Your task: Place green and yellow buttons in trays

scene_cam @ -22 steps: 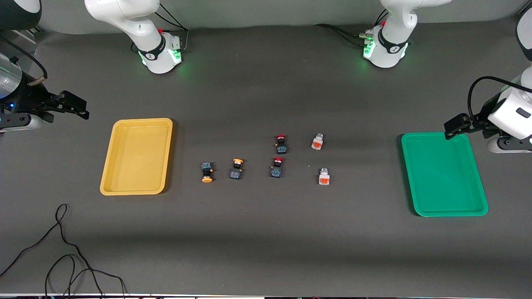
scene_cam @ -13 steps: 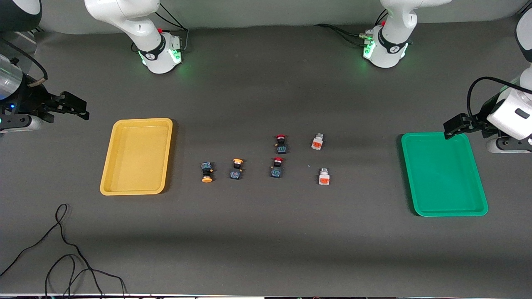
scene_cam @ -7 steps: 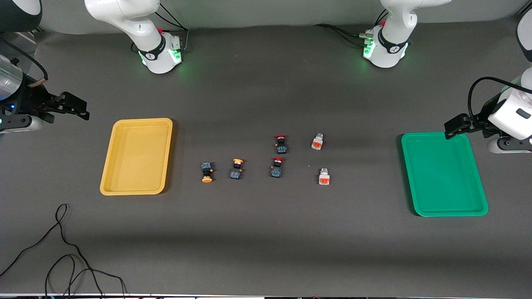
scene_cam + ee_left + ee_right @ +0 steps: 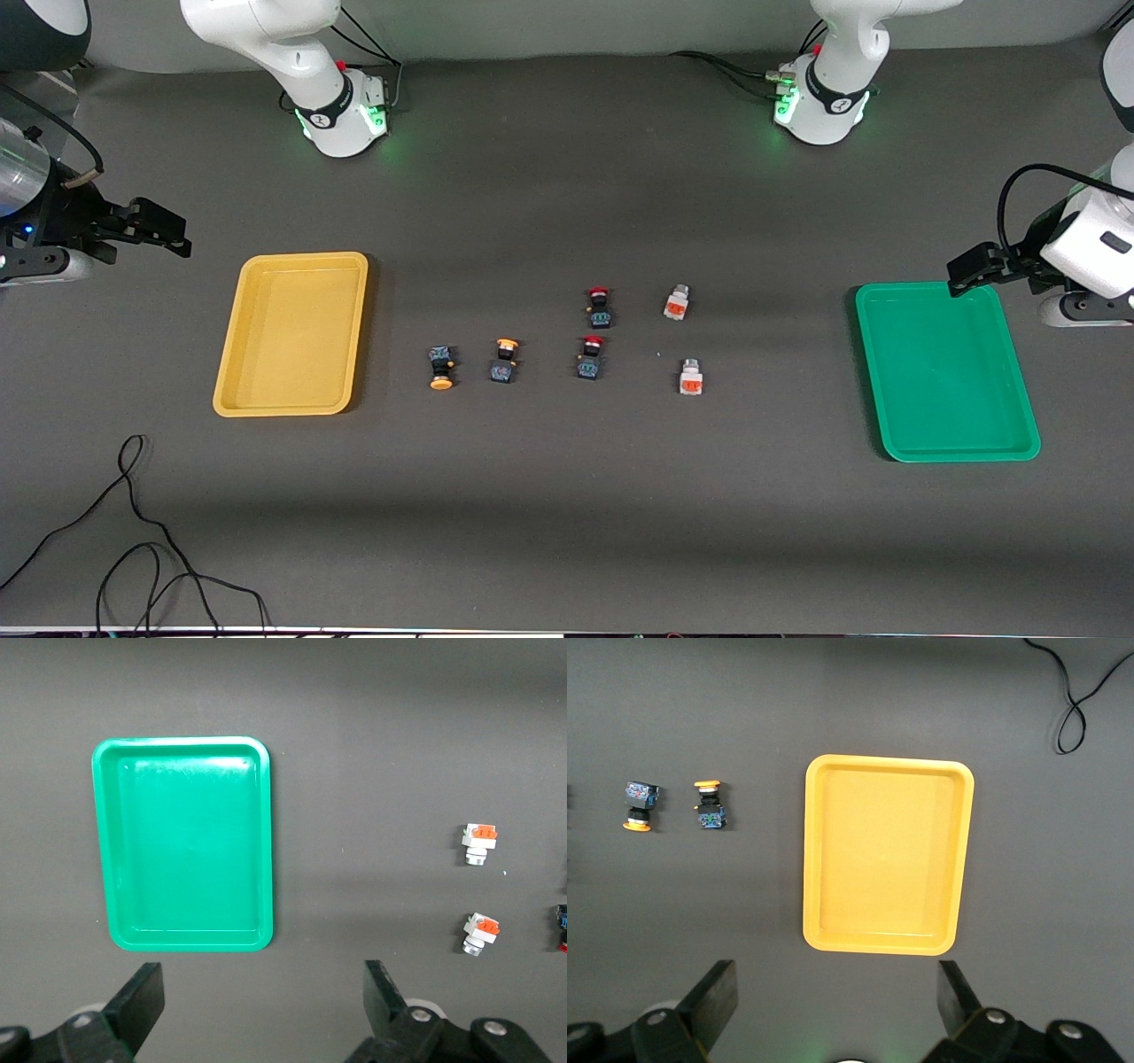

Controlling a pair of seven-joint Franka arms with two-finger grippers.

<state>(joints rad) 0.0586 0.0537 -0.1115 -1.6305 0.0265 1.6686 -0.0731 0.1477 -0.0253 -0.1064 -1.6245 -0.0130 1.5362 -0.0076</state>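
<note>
Front view: left gripper (image 4: 959,274) and right gripper (image 4: 177,237) wide, empty; risk—grabbing red-capped switches (image 4: 599,307) beside yellow-capped buttons (image 4: 503,361).

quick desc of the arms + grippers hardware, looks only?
Both arms are glossy white with black joint bands; each base glows green and has black cables plugged in. The right gripper is black, on a black wrist with a small blue light. The left gripper is black too, under a white wrist with a looping black cable. Fingers are matte black and wedge-shaped.
</note>
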